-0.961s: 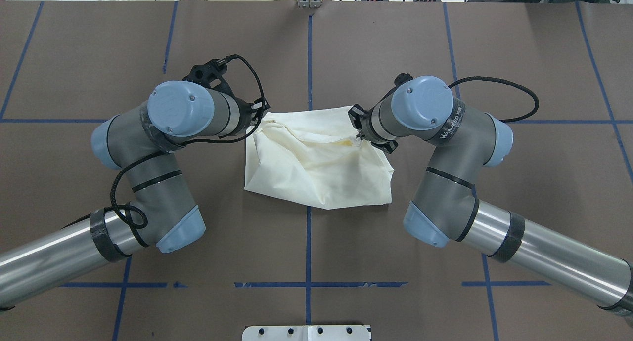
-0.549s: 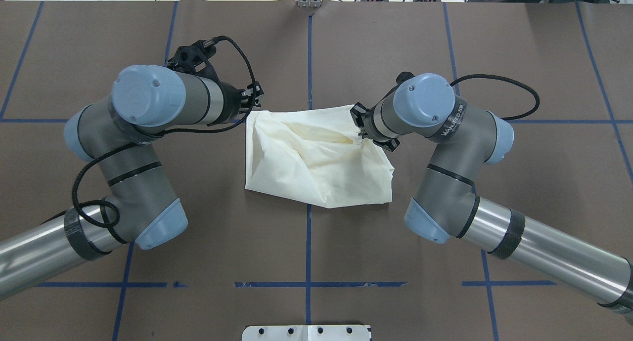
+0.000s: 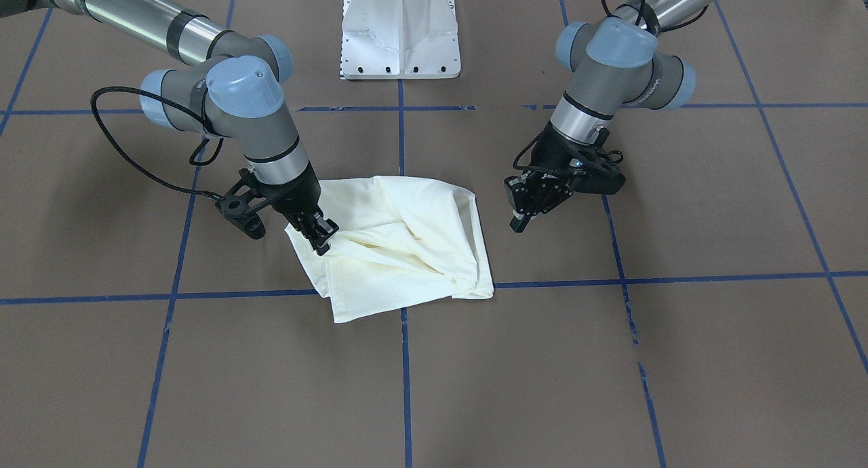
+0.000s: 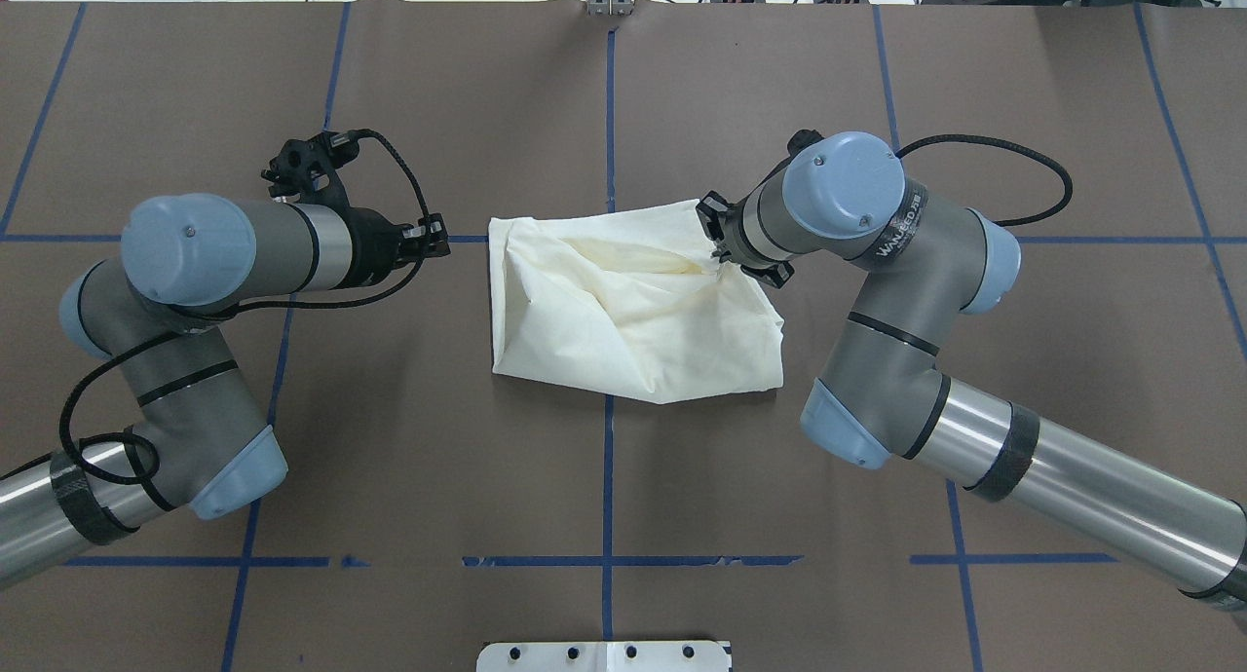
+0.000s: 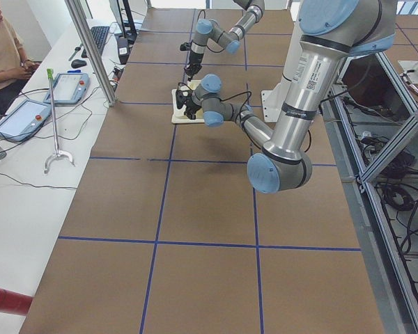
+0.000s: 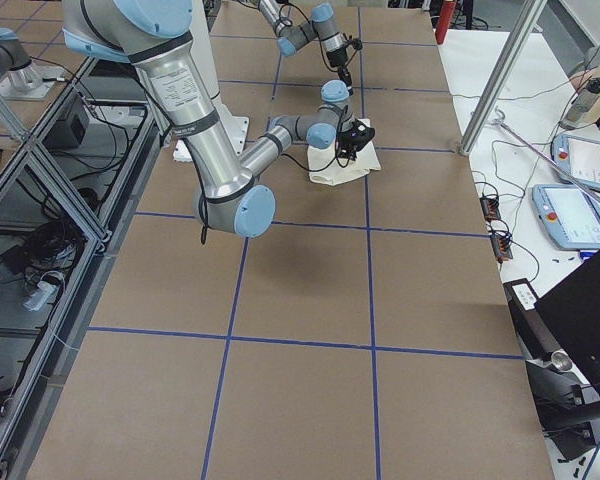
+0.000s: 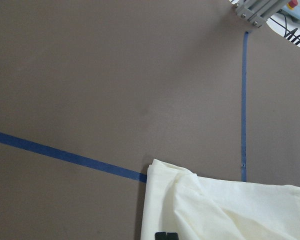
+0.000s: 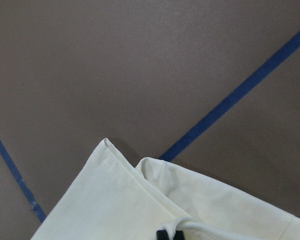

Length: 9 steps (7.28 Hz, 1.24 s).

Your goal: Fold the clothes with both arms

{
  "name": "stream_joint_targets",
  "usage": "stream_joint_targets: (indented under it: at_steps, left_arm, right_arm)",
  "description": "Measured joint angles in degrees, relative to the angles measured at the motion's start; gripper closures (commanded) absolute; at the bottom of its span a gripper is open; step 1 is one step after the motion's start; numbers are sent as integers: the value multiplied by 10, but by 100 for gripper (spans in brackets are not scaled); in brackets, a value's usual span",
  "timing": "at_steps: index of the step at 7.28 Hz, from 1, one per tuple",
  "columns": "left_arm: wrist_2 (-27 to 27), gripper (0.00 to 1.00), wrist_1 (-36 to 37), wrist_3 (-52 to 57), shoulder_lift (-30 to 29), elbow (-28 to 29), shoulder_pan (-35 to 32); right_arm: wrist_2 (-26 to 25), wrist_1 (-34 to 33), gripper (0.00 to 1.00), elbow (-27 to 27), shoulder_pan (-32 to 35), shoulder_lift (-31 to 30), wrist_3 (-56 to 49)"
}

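1. The right gripper point(image 4: 716, 251) is clamped on a fold of the cream shirt point(image 4: 633, 312), with its fingers pointing down into the cloth. In its own wrist view the black fingertips point(image 8: 163, 235) sit together, and a ridge of fabric is caught at them.
2. Seen from that gripper, most of the shirt spreads away toward the left arm and back toward the robot. Two layered corners of cloth lie just ahead of the fingertips.
3. Creases run out from the pinched spot across the shirt. It lies as a rumpled, roughly square bundle on the brown table point(image 4: 390, 477).
4. The left gripper point(image 4: 440, 241) has hold of nothing. In its wrist view the fingertips point(image 7: 166, 235) show as one small black block at the bottom edge, so they look closed together.
5. The shirt lies ahead of the left gripper's fingertips, in the direction they point, and apart from them. The overhead view shows a strip of bare table between the two.
6. A blue tape line point(image 7: 65, 155) runs across in front of the left gripper and ends at the shirt's nearest corner.
7. The shirt sits between the two grippers. It touches only the right one and lies over another blue tape line point(image 4: 608, 477) that runs down the middle of the table.
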Motion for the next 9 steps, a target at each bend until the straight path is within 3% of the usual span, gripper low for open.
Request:
stream_joint_targets:
  at_steps: [1, 3, 9]
  left_arm:
    - [0, 100, -62, 1, -1, 37, 5]
    - [-1, 100, -108, 2, -11, 63, 25]
    - [-3, 100, -116, -1, -34, 65, 93]
  right_arm:
    - [0, 0, 100, -1, 1, 2, -1]
    - [0, 0, 100, -4, 2, 6, -2]
    - [0, 0, 100, -44, 10, 33, -7]
